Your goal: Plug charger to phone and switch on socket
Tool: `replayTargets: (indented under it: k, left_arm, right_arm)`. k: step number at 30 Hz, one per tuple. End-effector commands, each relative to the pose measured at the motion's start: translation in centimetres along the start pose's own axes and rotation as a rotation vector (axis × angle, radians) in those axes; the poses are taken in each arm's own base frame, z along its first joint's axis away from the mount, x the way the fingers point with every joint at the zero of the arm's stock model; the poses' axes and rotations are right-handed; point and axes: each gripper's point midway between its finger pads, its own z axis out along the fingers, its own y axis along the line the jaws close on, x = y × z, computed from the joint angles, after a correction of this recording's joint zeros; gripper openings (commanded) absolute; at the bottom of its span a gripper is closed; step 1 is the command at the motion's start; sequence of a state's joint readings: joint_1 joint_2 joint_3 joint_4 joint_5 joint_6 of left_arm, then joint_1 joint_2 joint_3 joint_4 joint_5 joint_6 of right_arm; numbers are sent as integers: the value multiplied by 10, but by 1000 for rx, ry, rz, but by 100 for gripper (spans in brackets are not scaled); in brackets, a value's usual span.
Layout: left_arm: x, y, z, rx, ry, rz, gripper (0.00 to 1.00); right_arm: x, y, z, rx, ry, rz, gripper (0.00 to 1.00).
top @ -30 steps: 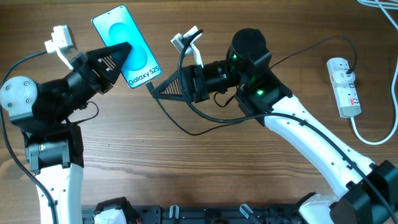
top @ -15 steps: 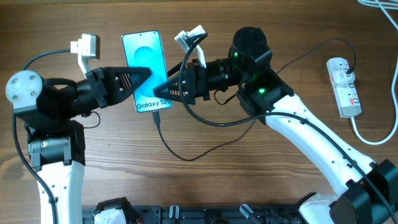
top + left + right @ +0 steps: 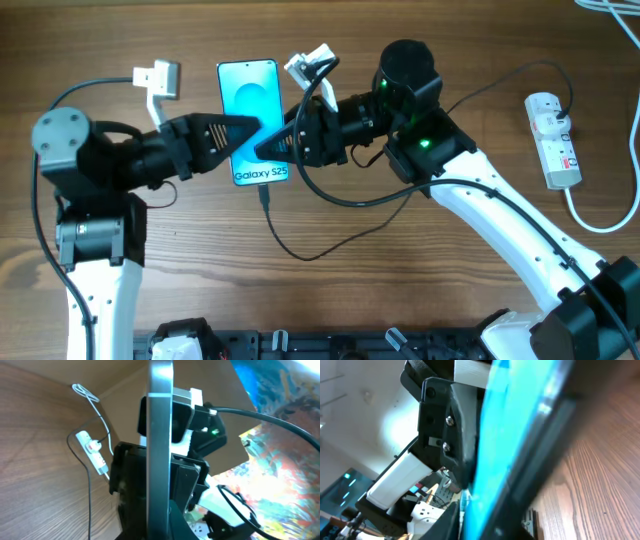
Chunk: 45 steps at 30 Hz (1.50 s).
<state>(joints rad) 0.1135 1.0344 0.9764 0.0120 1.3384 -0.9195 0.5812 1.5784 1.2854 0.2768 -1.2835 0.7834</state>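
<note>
Left gripper point(image 3: 248, 135) is pinched across the faces of the flat teal-screened, white-edged phone point(image 3: 250, 100), about halfway up the body, above the line of text. The left wrist view shows the slab edge-on. Right gripper point(image 3: 262, 147) meets it tip-to-tip from the other side, and its jaws are slightly parted, though I can't tell from any view whether they are closing. The phone is screen-up, left of table centre.

The thin black charger cable point(image 3: 300, 253) leaves the phone's bottom edge. Its small dark connector point(image 3: 263, 193) looks seated, but I can't confirm it is fully home.

Handling:
- The phone is rigid, light and has slick glass, so I hold the faces or long edges and keep off the port end.
- The cable is limp and loops under my right arm, so a tug could unseat the plug.

Room: the white elongated power strip point(image 3: 553, 140) lies far right near the wooden table point(image 3: 180, 290) edge, well apart from the phone. Its thick white cord point(image 3: 592, 222) curls below it. The strip looks light and may skid, so the switch needs a straight-down press.
</note>
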Motion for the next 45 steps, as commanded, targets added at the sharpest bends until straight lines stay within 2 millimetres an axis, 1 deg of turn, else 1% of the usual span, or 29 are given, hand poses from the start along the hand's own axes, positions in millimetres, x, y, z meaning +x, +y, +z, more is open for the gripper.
replayTargets:
  k: [1,2,3,4,5,6,7,8,9,10,11,12,13,14,16,17,18,19,21,22,24,26,28,29,31,33,37,40,45]
  left_arm:
    - [1,-5,6,-4,-9,67,4]
    - [0,-2,6,-5,-8,59,8]
    - [-1,1,7,-8,-6,47,24]
    - [-2,4,8,-10,-4,37,47]
    - [-4,10,9,-15,-3,22,61]
    - [-6,16,9,-21,-5,7,67]
    - [-9,23,9,-28,-8,-11,68]
    - [-12,33,10,-37,-7,-39,69]
    - [-13,42,12,-42,-3,-42,76]
    - [-14,49,13,-48,2,-44,93]
    - [-14,62,14,-63,8,-61,100]
    - [-13,85,16,-103,7,-110,100]
    - [-12,104,16,-150,-4,-154,100]
    - [-10,126,15,-214,-16,-202,100]
    - [0,187,5,-434,-54,-326,100]
    - [7,221,-7,-584,-82,-382,100]
    - [14,249,-21,-728,-105,-424,100]
    - [22,275,-38,-868,-122,-466,100]
    - [34,294,-49,-962,-111,-512,100]
    - [45,300,-51,-982,-85,-553,100]
    - [52,303,-52,-994,-65,-583,100]
    - [52,303,-52,-994,-65,-583,100]
    - [52,303,-52,-994,-65,-583,100]
    - [52,303,-52,-994,-65,-583,100]
    - [52,303,-52,-994,-65,-584,100]
    - [52,303,-52,-994,-65,-583,100]
    - [52,303,-52,-994,-65,-583,100]
    - [52,303,-52,-994,-65,-583,100]
    - [52,303,-52,-994,-65,-583,100]
  right_arm:
    - [-3,4,2,-5,-1,-28,8]
    - [-3,4,2,-5,-1,-27,4]
    - [-3,4,2,-4,0,-24,4]
    - [-2,3,2,-2,2,-15,4]
    - [0,-1,1,8,5,3,4]
    - [1,-6,-2,23,5,11,4]
    - [2,-13,-7,47,0,19,4]
    - [4,-27,-17,99,-13,52,5]
    - [4,-38,-25,139,-25,70,4]
    - [6,-49,-33,188,-37,80,4]
    - [11,-69,-46,281,-51,113,4]
    - [20,-91,-60,396,-54,149,4]
    - [30,-109,-71,498,-45,168,4]
    - [43,-129,-85,638,-25,189,4]
    - [67,-161,-118,910,12,253,4]
    - [74,-168,-129,985,22,272,4]
    - [78,-173,-135,1030,36,279,4]
    - [82,-177,-136,1033,50,281,4]
    - [88,-185,-135,1035,64,303,4]
    - [94,-192,-135,1038,79,325,4]
    - [107,-207,-133,1027,112,372,4]
    - [116,-218,-132,1030,133,401,4]
    - [126,-236,-130,1031,150,426,4]
    - [132,-250,-129,1033,158,437,4]
    - [142,-265,-128,1028,172,459,4]
    - [154,-276,-124,1006,189,489,4]
    - [172,-297,-124,1011,214,526,4]
    - [178,-302,-124,1013,223,539,4]
    - [178,-303,-125,1020,219,545,4]
